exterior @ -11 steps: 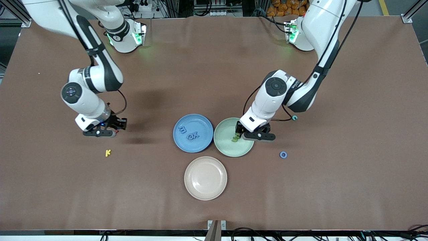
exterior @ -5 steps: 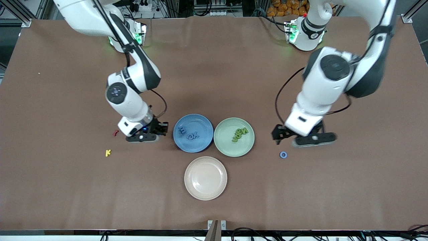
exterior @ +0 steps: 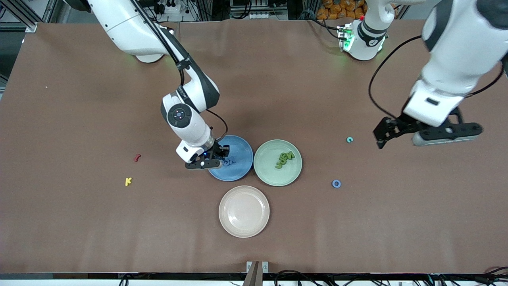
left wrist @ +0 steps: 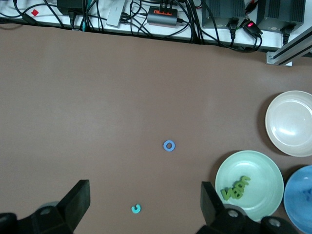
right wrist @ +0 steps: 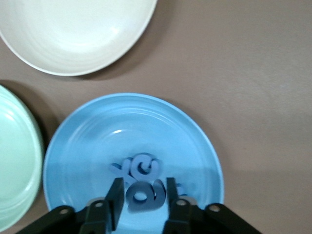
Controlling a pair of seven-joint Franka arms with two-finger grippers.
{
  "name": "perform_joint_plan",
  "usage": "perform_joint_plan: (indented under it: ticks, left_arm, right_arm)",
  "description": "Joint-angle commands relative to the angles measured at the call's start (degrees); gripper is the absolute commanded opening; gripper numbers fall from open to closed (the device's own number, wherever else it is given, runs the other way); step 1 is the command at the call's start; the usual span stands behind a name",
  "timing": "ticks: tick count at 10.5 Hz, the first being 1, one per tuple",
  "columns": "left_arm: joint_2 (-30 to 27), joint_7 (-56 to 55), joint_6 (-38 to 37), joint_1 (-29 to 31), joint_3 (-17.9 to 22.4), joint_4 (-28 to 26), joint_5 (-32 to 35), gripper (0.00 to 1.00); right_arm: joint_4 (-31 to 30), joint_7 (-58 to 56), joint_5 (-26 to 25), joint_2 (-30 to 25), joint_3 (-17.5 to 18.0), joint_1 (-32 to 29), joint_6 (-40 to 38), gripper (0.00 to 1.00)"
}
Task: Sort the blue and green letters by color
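My right gripper (exterior: 206,162) is low over the blue plate (exterior: 240,149), letting go of a blue letter (right wrist: 145,196). Other blue letters (right wrist: 138,167) lie in that plate (right wrist: 146,122) just past the fingertips. Several green letters (exterior: 285,160) lie in the green plate (exterior: 266,171); they also show in the left wrist view (left wrist: 235,187). A blue ring letter (exterior: 336,183) and a small teal C (exterior: 349,139) lie loose on the table toward the left arm's end. My left gripper (exterior: 416,135) is open and empty, high over the table above the teal C (left wrist: 136,209).
An empty beige plate (exterior: 244,211) sits nearer the front camera than the two coloured plates. A small red letter (exterior: 137,157) and a yellow K (exterior: 127,181) lie toward the right arm's end. The brown table (exterior: 79,230) is bare elsewhere.
My right gripper moved from beside the blue plate to over it. My left gripper rose and swung away from the blue ring toward the left arm's end.
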Motion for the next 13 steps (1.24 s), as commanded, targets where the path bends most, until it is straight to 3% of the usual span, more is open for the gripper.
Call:
perform_joint_plan:
  ticks: [1,4,9,11,13]
  left_arm:
    - [-3.14,3.95,-5.16,4.98,-0.74,0.33,-2.95,1.00]
    - [-3.76,7.56,-9.57,11.93,-4.78,2.36,-3.65,1.00]
    - [-4.29,8.17,-18.01,12.21,-4.35,2.45,-7.26,1.00]
    - [-4.30,8.17,-19.41,12.21,-4.17,3.23,-7.26,1.00]
    - [-4.30,8.17,-20.56,12.38,-4.08,3.50,-7.00,1.00]
  right_arm:
    - [3.60,1.25,0.76,-0.17,-0.40,-1.16,-2.04,1.00]
    - [3.87,-1.90,0.33,-2.63,-0.49,-6.51,-6.07,1.00]
    - [3.87,-15.27,0.06,-8.87,-0.93,-21.98,-19.69,1.00]
    - [4.31,-16.15,-3.26,-11.24,-4.60,-23.49,-21.90,1.00]
    - [8.50,-15.46,-3.89,-14.40,-6.72,-24.02,-30.74,1.00]
